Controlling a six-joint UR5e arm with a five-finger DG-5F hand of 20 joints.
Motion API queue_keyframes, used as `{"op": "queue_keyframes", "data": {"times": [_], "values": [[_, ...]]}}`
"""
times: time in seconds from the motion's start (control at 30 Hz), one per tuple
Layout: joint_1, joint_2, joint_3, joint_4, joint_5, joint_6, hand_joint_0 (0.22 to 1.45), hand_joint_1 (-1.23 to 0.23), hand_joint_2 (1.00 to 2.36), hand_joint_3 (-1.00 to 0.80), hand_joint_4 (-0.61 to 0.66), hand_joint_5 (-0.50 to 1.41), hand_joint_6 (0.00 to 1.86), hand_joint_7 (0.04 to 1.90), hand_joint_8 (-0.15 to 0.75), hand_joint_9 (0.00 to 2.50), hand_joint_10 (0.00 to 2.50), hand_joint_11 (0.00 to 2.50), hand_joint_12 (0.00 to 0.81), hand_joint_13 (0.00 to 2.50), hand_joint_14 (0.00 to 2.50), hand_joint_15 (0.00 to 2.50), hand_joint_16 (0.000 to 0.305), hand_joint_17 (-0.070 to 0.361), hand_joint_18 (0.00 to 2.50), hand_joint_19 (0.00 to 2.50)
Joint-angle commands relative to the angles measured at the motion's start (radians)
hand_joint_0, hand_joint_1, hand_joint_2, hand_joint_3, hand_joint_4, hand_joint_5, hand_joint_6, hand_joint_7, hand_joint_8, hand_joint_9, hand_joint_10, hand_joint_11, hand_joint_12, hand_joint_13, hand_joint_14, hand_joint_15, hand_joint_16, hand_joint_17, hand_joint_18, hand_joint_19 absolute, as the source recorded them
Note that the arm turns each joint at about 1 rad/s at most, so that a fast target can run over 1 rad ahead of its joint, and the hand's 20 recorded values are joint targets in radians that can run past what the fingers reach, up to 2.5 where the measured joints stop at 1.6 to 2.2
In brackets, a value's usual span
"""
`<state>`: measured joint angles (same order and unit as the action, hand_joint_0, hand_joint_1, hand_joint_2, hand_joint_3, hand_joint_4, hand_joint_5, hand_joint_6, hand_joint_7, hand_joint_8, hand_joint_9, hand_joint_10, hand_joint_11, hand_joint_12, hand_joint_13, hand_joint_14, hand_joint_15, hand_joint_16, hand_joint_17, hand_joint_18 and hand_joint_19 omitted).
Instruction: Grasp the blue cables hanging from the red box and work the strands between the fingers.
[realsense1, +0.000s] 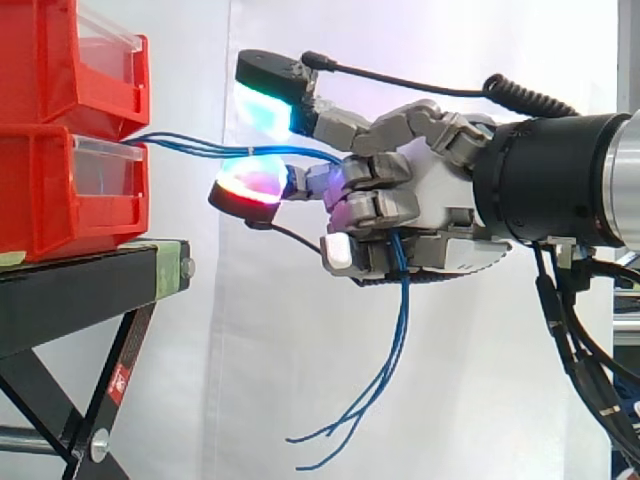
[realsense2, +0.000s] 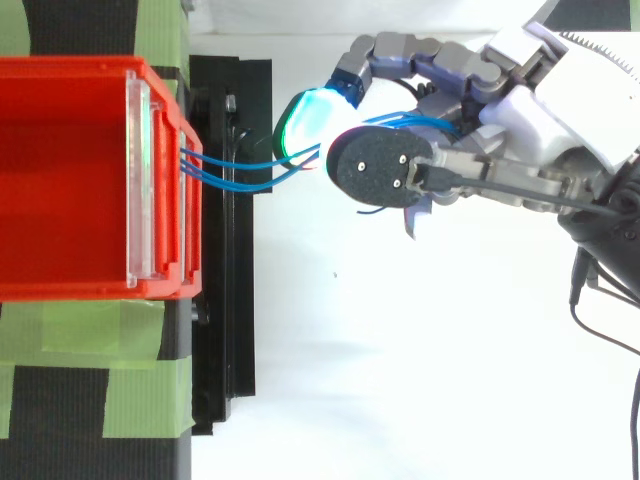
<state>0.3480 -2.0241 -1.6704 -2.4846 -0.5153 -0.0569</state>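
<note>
I watch a black stand at the left of the side view. Behind the stand hangs a white curtain. It is bright and even, with one soft fold running up just past the stand's end. Under the stand's top, black legs cross, and a silver bar sits low beside them. Green tape is stuck across the stand's top. From above, the ground beside the stand is plain white.
</note>
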Motion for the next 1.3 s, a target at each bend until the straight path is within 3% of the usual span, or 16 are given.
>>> {"op": "queue_keyframes", "data": {"times": [0.0,0.23,0.6,1.27], "values": [[0.0,0.001,0.0,0.001,0.0,-0.017,0.85,-0.71,1.01,-0.74,0.23,0.1,0.55,1.16,0.507,1.64,2.5,2.5,0.726,1.98,2.5,1.78,0.259,0.194,2.5,0.61],[0.002,0.001,0.0,0.0,0.0,-0.018,0.83,-0.72,1.01,-0.79,0.24,0.08,0.58,1.14,0.507,1.64,2.5,2.5,0.726,1.98,2.5,1.78,0.259,0.194,2.5,0.61],[0.002,0.001,0.0,0.001,-0.006,-0.077,0.83,-0.72,1.01,-0.82,0.24,0.07,0.61,1.13,0.507,1.64,2.5,2.5,0.726,1.98,2.5,1.78,0.259,0.194,2.5,0.61],[0.003,0.001,0.009,0.001,-0.002,-0.107,0.89,-0.71,1.02,-0.58,0.23,0.05,0.74,1.1,0.507,1.64,2.5,2.5,0.726,1.98,2.5,1.78,0.259,0.194,2.5,0.61]]}}
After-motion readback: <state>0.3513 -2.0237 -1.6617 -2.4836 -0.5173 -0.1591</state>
